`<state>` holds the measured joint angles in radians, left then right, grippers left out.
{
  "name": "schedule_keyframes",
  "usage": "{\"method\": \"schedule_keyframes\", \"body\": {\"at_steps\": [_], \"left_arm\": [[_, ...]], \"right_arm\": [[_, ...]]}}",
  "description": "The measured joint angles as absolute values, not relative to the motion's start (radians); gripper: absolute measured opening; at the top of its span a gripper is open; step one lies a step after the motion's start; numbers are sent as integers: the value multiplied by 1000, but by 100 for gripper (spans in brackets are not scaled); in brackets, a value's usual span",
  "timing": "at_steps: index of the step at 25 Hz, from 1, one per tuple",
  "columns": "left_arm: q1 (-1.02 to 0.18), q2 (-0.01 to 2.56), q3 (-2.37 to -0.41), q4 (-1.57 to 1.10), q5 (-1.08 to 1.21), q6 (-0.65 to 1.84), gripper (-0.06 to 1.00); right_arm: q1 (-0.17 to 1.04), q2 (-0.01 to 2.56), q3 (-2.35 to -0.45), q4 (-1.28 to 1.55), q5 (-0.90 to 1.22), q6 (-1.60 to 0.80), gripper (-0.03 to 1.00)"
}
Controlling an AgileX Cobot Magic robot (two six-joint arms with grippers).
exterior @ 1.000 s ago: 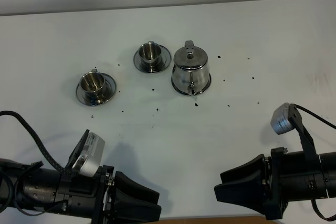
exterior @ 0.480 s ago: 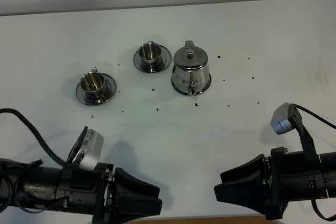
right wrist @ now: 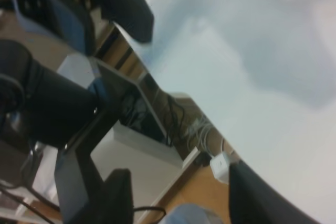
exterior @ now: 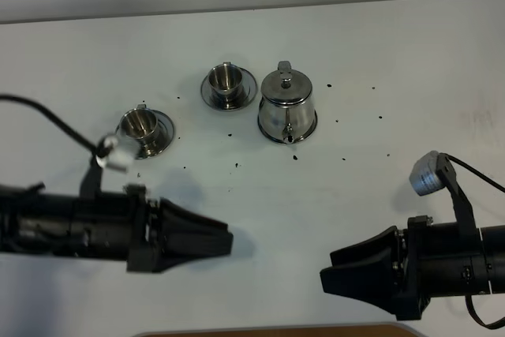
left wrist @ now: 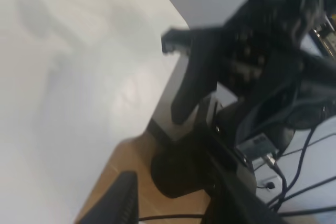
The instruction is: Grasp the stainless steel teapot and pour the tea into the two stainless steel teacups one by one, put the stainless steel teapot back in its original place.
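Note:
The stainless steel teapot stands upright in its original place, at the table's far middle, spout toward the front. One teacup sits on a saucer just left of it. The other teacup sits further left and nearer, its saucer partly hidden by the left wrist camera. My left gripper hovers open and empty at front left, pointing right. Front right, my right gripper is open and empty, pointing left. Both are well short of the teapot.
Small dark specks dot the white table around the teapot and cups. The table's front edge runs just below both arms. The wrist views show the opposite arm, cables and equipment beyond that edge.
My left arm has lifted away from the front edge toward the left teacup and rotated, its camera now overlapping that saucer. The right arm shifted only slightly.

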<state>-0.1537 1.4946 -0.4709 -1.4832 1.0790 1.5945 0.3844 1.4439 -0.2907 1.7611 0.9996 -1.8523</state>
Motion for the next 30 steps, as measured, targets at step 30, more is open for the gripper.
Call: {"method": "schedule_keyframes", "body": {"at_steps": [30], "left_arm": [[-93,342,-551,106,1173,-115,39]], "right_arm": [[384,1452,-1119,908,766,-777,41]]}}
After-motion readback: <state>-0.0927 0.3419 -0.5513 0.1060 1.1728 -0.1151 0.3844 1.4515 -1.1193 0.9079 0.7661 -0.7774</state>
